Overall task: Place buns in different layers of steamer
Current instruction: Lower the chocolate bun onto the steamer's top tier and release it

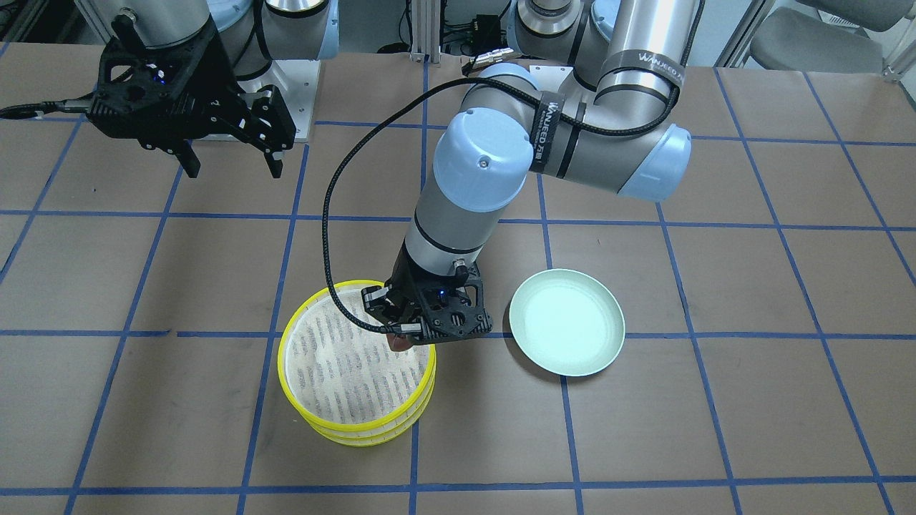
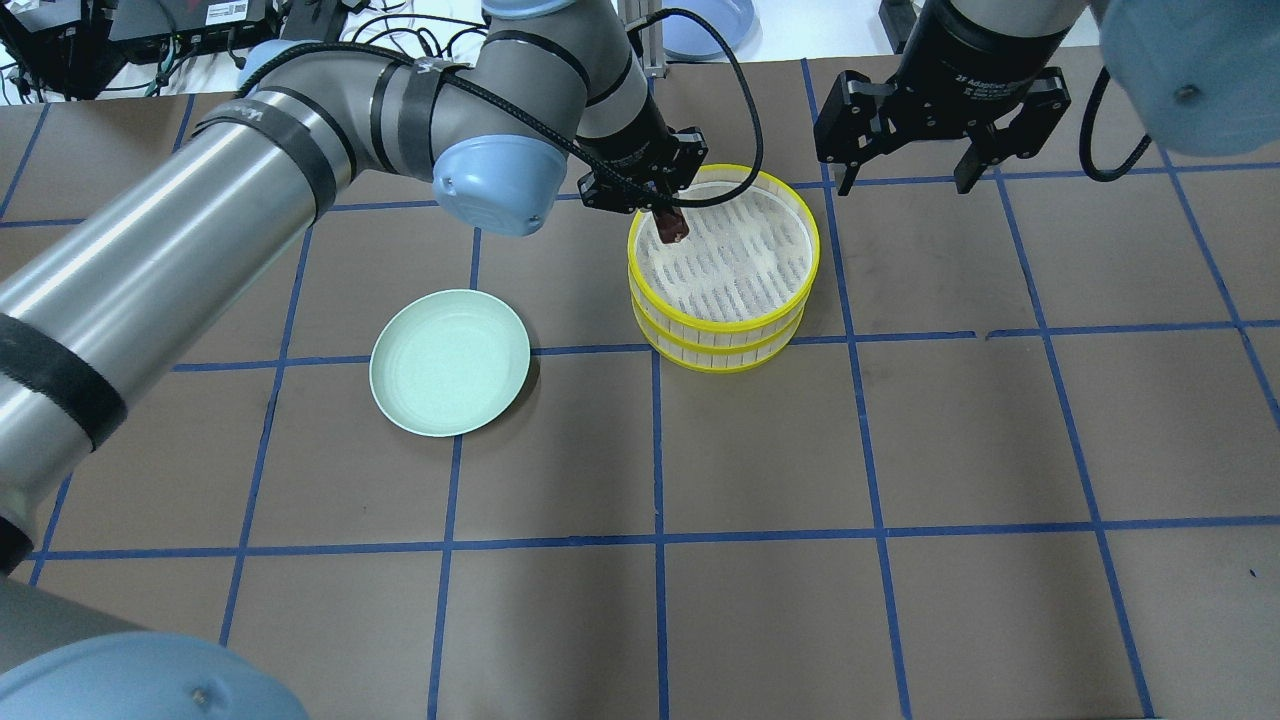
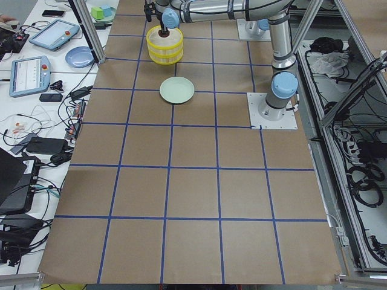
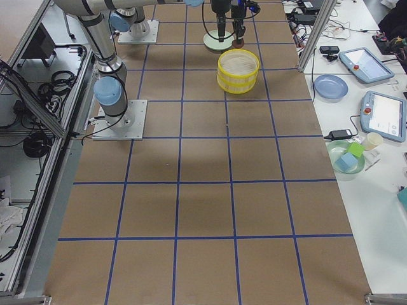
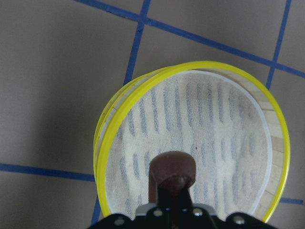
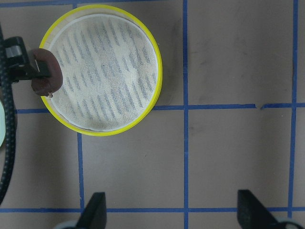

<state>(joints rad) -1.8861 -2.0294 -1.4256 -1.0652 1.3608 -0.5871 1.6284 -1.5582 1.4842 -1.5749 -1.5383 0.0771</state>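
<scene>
Left gripper (image 5: 169, 200), closed on the reddish-brown bun (image 5: 171, 168). The bun projects past its fingertips, over the edge of the steamer (image 5: 107, 125) top tray; contact with the liner cannot be told. Beyond, right gripper (image 2: 906, 183) hovers wide open, empty.

We take this for a robotics lab: teach pendants (image 4: 385, 114), tangled cables (image 3: 361, 180), aluminium framing (image 3: 91, 30), tape-gridded worktop (image 3: 193, 193).
</scene>
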